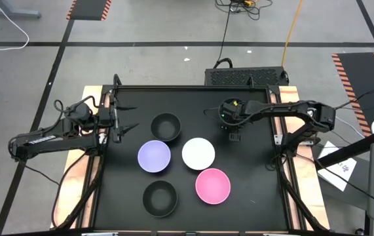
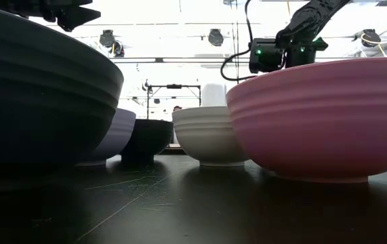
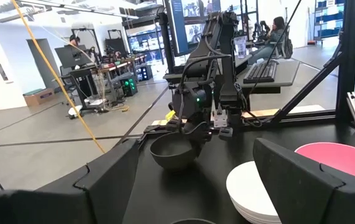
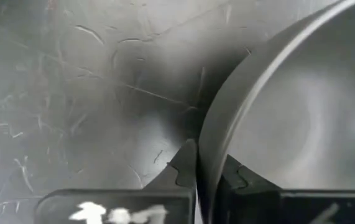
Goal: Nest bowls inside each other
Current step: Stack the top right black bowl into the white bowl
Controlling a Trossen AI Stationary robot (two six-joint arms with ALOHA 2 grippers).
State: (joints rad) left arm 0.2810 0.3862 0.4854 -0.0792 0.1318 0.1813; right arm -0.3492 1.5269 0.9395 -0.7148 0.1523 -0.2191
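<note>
Five bowls stand on their feet on the black table: a black bowl (image 1: 166, 126) at the far middle, a lavender bowl (image 1: 154, 156), a white bowl (image 1: 198, 153), a pink bowl (image 1: 213, 185) and a second black bowl (image 1: 159, 198) near the front. A third black bowl (image 3: 174, 152) sits under my right gripper (image 1: 232, 131), which points steeply down and is shut on it; from above the arm hides it. My left gripper (image 1: 126, 128) hovers open and level at the table's left, left of the far black bowl. My right gripper (image 4: 203, 155) pinches the third black bowl's rim (image 4: 203, 134), one finger inside the bowl and one outside. The fingers come from above, pointing steeply down. The bowl stays about upright, mouth up; whether its foot rests on the table I cannot tell.
A raised frame (image 1: 278, 157) edges the black table. The white and pink bowls stand close to the held bowl, toward the near side. Bare table lies at the near left and along the right edge.
</note>
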